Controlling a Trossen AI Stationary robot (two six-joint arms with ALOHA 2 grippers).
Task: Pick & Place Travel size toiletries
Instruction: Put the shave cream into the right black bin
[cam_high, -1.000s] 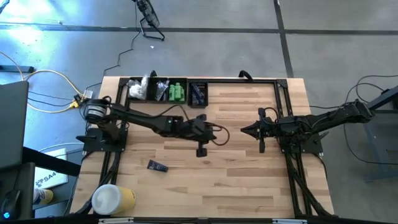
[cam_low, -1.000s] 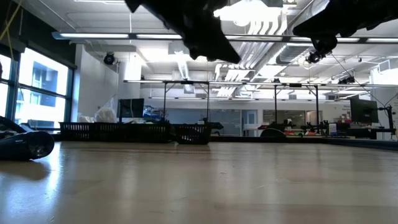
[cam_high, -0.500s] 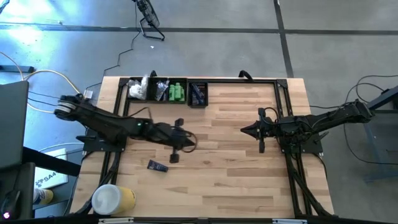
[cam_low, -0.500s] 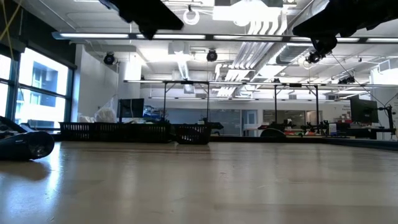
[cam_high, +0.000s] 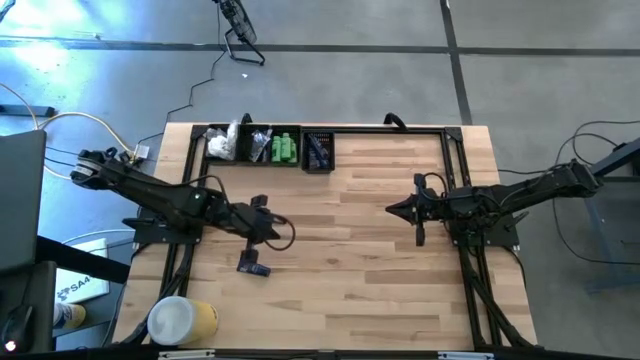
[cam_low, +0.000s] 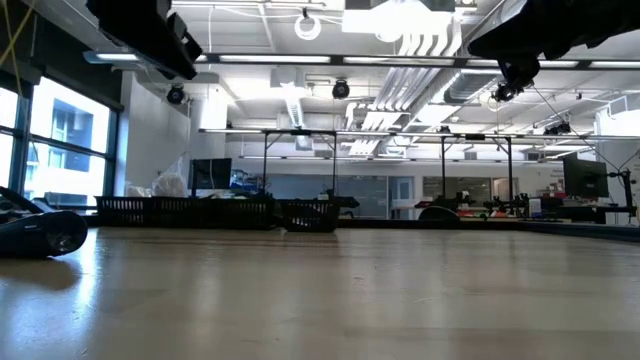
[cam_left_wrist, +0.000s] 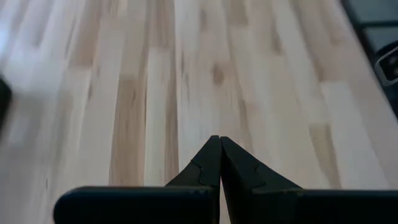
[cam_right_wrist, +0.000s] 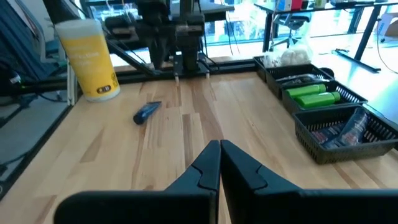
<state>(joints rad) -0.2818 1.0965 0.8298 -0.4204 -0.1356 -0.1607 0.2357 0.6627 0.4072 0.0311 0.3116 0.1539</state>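
While both tapered dark fingers pairs stay clenched and empty, the left gripper (cam_high: 256, 238) hovers just beside the small dark tube (cam_high: 253, 267) on the wood-grain counter (cam_high: 370, 290).

Low view: bright ceiling strip lights (cam_low: 400, 18) blow out to white and throw a glossy sheen on the pale wooden bench (cam_low: 330, 290); arms overhead are black silhouettes. Left wrist view is motion-blurred, wood grain smeared. Right wrist view is backlit by bright windows (cam_right_wrist: 311, 12). High view evenly lit, soft shadows.
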